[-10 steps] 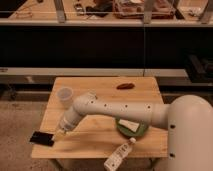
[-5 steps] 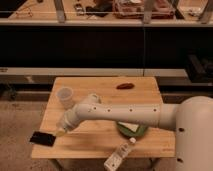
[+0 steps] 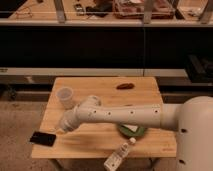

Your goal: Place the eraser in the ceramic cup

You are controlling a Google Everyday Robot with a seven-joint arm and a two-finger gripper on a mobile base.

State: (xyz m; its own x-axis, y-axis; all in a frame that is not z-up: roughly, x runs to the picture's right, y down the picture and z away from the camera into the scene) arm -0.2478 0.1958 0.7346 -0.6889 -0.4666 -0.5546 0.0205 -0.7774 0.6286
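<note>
The eraser [image 3: 42,138] is a flat black block lying at the front left edge of the wooden table [image 3: 100,142]. The ceramic cup [image 3: 65,96] is whitish and stands upright near the table's back left, apart from the eraser. My white arm reaches from the right across the table. The gripper [image 3: 59,130] is at its left end, low over the table, just right of the eraser and in front of the cup.
A round green plate [image 3: 133,131] lies under the arm at the front right. A white bar-shaped bottle [image 3: 119,156] lies at the front edge. A small dark reddish oblong object [image 3: 125,86] sits at the back. Dark shelving runs behind the table.
The gripper stays close to the eraser with only a slight shift. The arm's body at the right fills about as much of the view as before. The eraser and the cup have not moved.
</note>
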